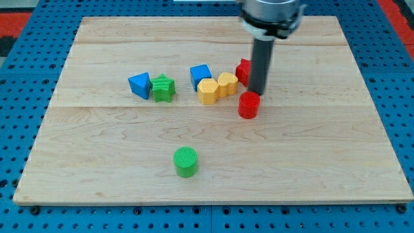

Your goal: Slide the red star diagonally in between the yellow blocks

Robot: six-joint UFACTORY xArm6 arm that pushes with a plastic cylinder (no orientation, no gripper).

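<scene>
The red star [243,70] lies right of centre near the view's top, partly hidden behind my rod. My tip [257,94] stands just to the star's lower right, touching or nearly touching it. Two yellow blocks lie side by side left of the star: a yellow hexagon [207,91] and a rounded yellow block [227,84] that nearly touches the star. A red cylinder [249,105] stands just below my tip.
A blue cube [200,75] sits above the yellow hexagon. A blue triangular block [140,85] and a green star [163,88] sit together at the left. A green cylinder [185,162] stands alone toward the view's bottom. The wooden board [97,162] lies on blue pegboard.
</scene>
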